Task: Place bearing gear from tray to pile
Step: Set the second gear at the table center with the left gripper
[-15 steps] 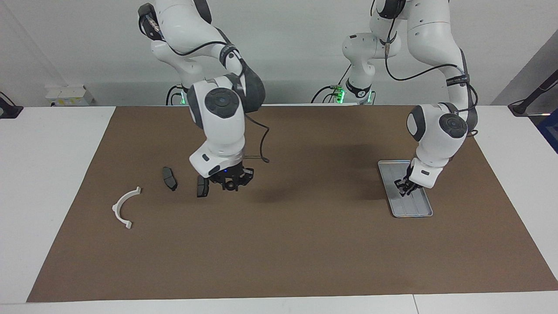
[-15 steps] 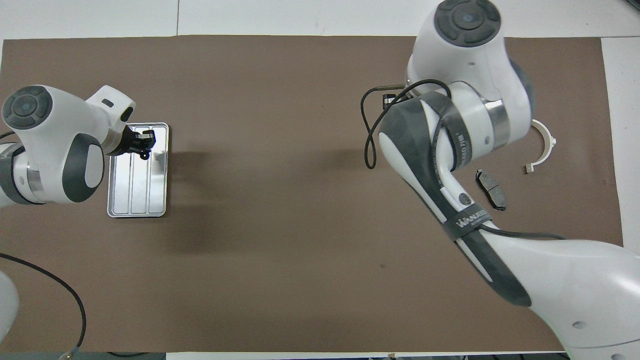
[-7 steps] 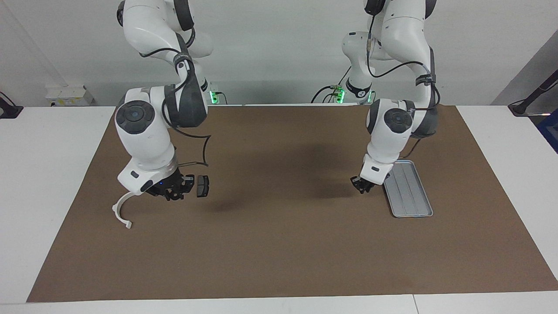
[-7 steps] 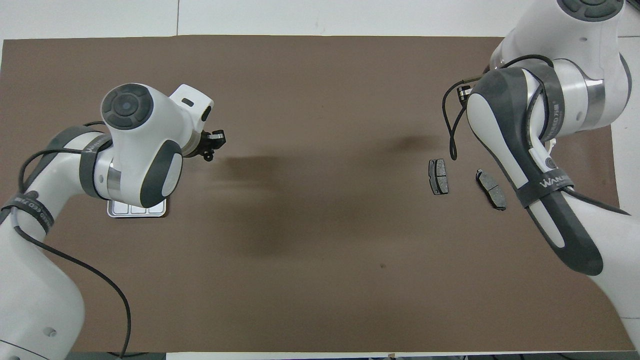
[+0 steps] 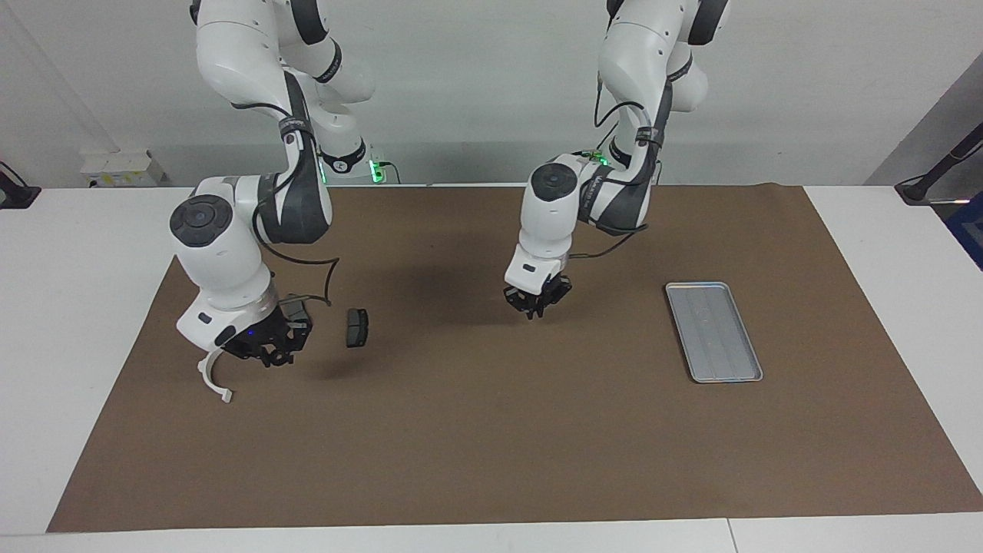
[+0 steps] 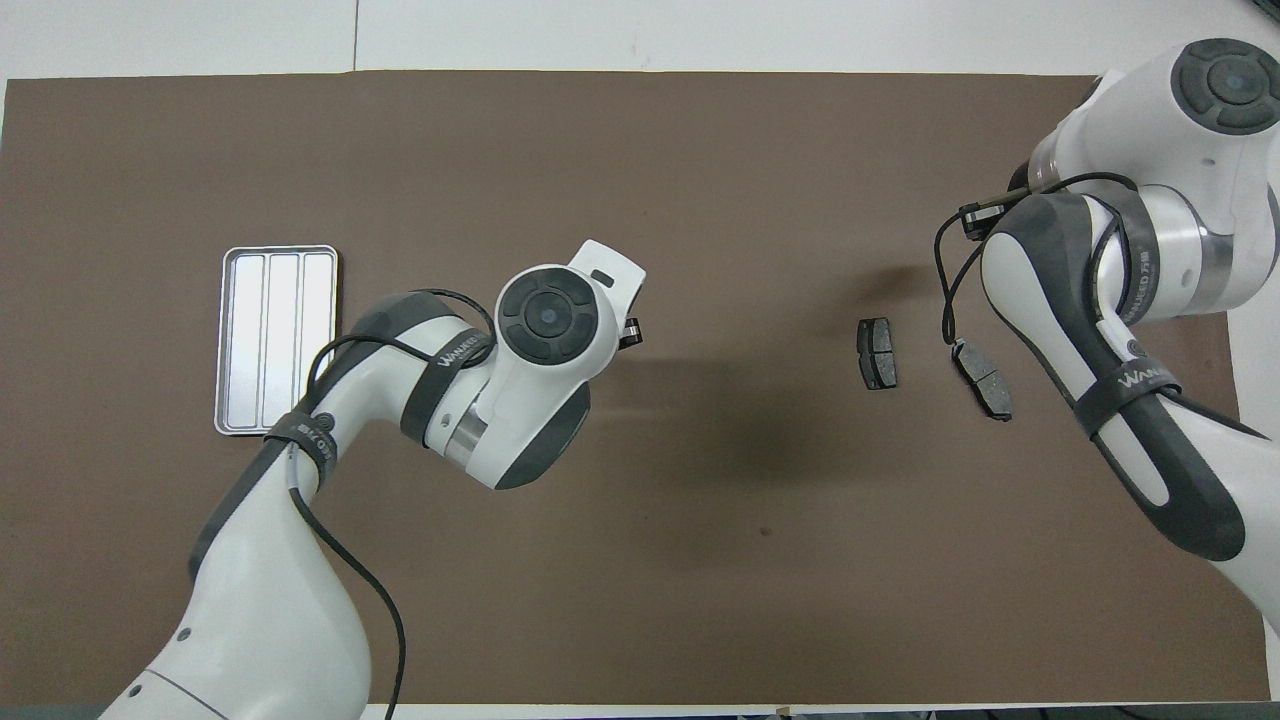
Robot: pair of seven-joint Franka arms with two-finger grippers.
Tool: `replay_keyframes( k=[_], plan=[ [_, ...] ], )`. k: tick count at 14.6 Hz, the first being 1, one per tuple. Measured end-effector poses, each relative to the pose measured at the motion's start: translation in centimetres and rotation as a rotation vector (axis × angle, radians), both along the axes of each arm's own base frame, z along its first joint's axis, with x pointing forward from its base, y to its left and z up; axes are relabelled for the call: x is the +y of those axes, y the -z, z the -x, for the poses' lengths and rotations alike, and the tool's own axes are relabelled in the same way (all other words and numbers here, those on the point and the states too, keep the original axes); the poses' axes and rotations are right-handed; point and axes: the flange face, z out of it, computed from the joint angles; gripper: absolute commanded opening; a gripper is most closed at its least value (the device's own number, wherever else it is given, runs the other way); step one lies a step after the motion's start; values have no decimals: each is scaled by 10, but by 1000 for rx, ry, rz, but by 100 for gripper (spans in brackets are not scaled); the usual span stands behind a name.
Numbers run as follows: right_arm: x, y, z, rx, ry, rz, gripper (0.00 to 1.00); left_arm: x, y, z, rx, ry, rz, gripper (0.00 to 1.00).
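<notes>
We see our left gripper point(image 5: 537, 302) over the bare brown mat point(image 5: 491, 430), well apart from the empty ridged tray point(image 5: 714, 331). Our right gripper point(image 5: 270, 347) hangs beside the white half-ring bracket point(image 5: 213, 375), near one dark pad point(image 5: 356, 327).

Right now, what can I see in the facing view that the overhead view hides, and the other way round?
Only the facing view shows the white bracket and the right gripper low over the mat beside it. Only the overhead view shows one dark pad whole; facing, the right arm covers most of it. Both show the empty tray and the other pad.
</notes>
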Motion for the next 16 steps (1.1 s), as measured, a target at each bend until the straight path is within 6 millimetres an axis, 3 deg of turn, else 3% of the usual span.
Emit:
replay_keyframes(
  k=[5, 7, 16],
  plan=[
    [-14, 37, 15, -37, 2, -8, 0, -43, 33, 24, -12, -9, -54, 11],
    [-18, 48, 18, -57, 2, -11, 0, -54, 37, 22, -28, -15, -78, 11],
    [-43, 90, 22, -97, -3, -19, 0, -54, 39, 10, -43, -24, -81, 15]
  ],
)
